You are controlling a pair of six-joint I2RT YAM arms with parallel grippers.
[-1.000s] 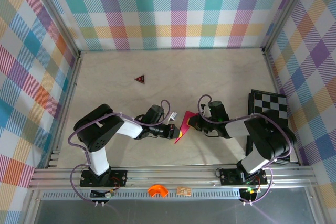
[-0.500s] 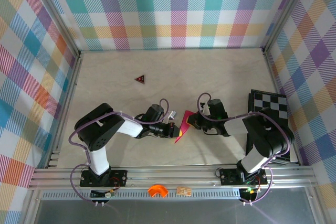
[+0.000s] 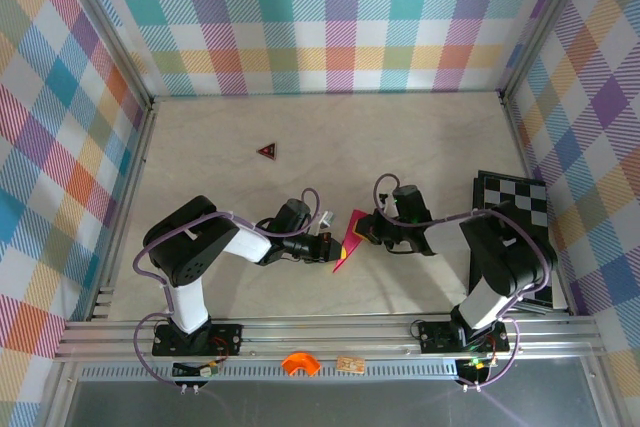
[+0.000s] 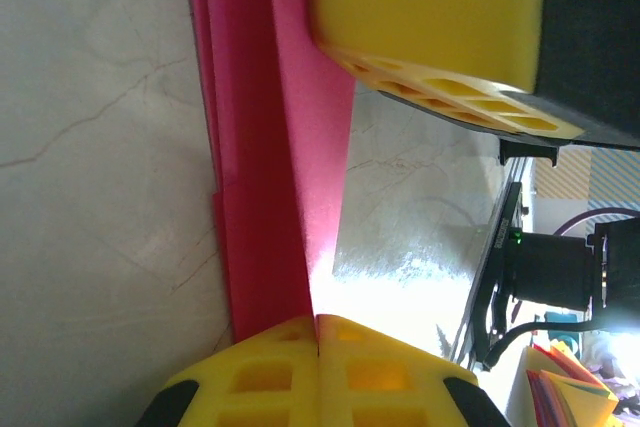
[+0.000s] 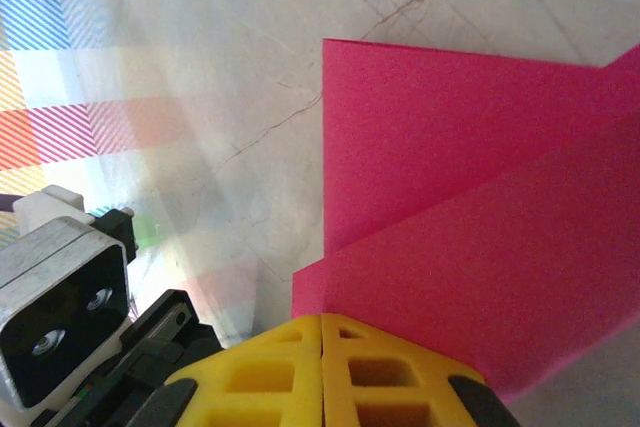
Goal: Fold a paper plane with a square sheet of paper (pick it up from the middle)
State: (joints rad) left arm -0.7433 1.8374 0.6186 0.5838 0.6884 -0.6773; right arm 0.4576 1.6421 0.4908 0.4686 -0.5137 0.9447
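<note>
Plaid walls (image 3: 340, 17), pale tabletop (image 3: 400, 137)

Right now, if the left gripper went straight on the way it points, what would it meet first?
Probably the table top, just ahead under the folded pink paper that the left gripper pinches; depth is unclear.

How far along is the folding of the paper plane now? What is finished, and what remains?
Done: the pink paper is no longer a flat square; it is folded into a narrow, pointed shape with overlapping layers. In hand: the left fingers and the right fingers are both shut on it from opposite sides. Left: finished wings are not clearly visible, so the last creases and setting it down probably remain.
</note>
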